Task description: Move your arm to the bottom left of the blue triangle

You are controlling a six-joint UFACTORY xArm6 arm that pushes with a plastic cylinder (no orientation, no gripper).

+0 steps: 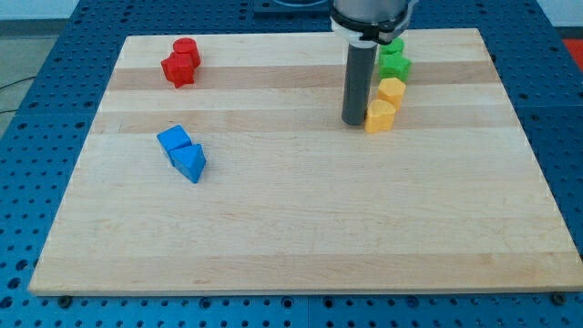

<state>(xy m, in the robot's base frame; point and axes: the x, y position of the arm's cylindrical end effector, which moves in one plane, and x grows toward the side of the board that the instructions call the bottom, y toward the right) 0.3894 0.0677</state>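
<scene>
The blue triangle point(190, 163) lies on the wooden board point(301, 228) at the view's left, touching a blue cube point(174, 138) just above and left of it. My tip point(353, 122) rests on the board far to the right of the blue triangle, in the upper middle. It stands right beside the left side of a yellow block point(380, 116).
A second yellow block point(392, 90) sits above the first. Two green blocks point(394, 64) sit above those, near the board's top edge, partly behind the arm. Two red blocks point(181, 63) sit at the top left.
</scene>
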